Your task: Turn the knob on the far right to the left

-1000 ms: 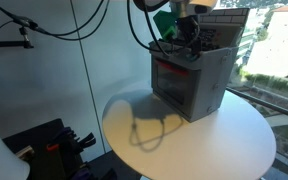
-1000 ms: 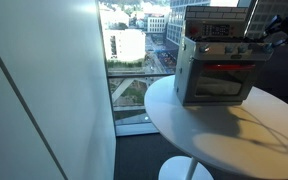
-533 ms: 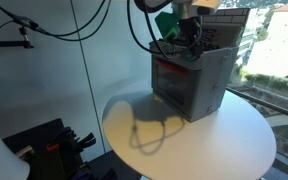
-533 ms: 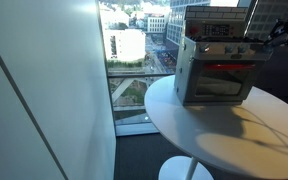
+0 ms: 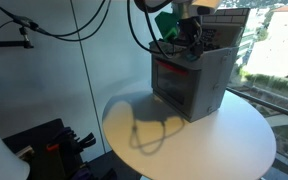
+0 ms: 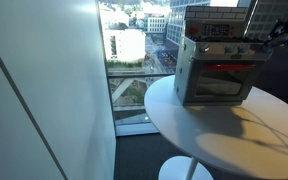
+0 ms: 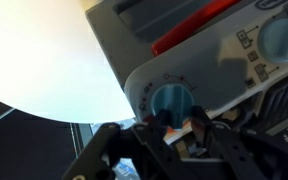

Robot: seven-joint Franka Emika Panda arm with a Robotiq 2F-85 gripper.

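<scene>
Your gripper (image 7: 176, 132) at the control panel of the toaster oven (image 6: 216, 75), blue knob (image 7: 171, 102) between its fingertips in the wrist view, fingers partly closed, any hold on it cannot be told, oven standing on the round white table (image 5: 219, 140).

I see a plain white worktop (image 5: 184, 140) under a silver-grey oven (image 5: 196, 85), whose handle is red. In the wrist view, its pale grey panel (image 7: 219, 62) has dark printed marks around a teal-blue knob (image 7: 171, 101). My claw (image 7: 172, 138) is black, its housing (image 5: 167, 22) green, and the cables (image 5: 44, 28) black.
</scene>
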